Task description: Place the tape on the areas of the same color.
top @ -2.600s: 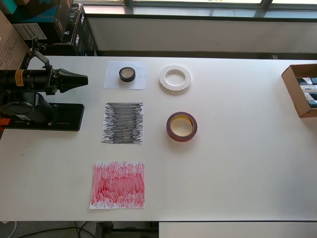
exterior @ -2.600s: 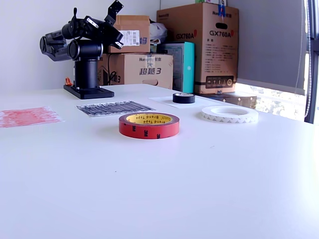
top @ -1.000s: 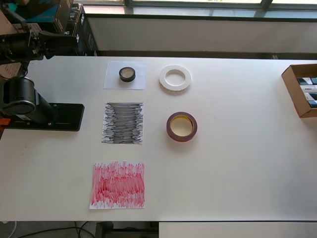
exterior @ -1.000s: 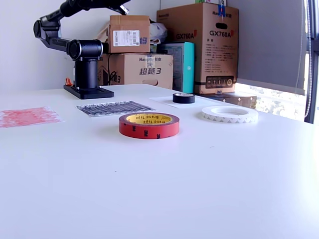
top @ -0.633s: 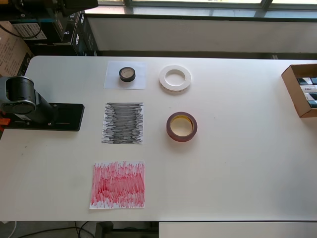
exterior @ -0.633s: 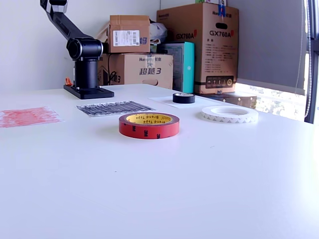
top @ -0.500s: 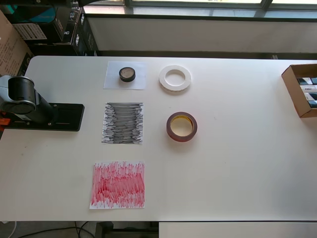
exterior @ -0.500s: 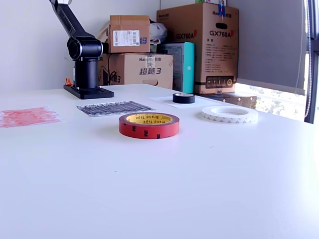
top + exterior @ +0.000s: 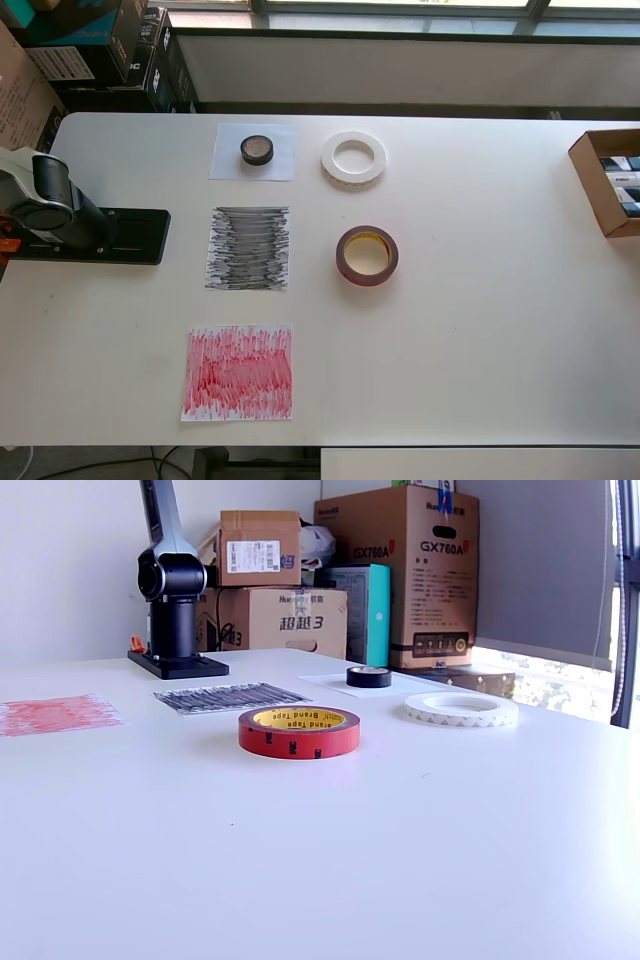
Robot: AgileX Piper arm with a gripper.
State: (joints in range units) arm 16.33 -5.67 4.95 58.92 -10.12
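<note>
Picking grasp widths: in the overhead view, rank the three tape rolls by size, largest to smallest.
1. white tape roll and red tape roll: they look about alike, so no ranking between them.
2. black tape roll: clearly smallest.

White table [image 9: 500,330] bearing, in the overhead view: far left, arm base [image 9: 95,236]; a column of white sheet [image 9: 228,165] under black tape [image 9: 257,150], black sheet [image 9: 248,248], red sheet [image 9: 238,372]; white tape [image 9: 353,158]; red tape [image 9: 367,255]; far right, cardboard box [image 9: 590,180].

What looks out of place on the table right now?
The black tape roll sits on the white sheet, not the black-scribbled sheet. The white roll and red roll lie on bare table, off any sheet.
</note>
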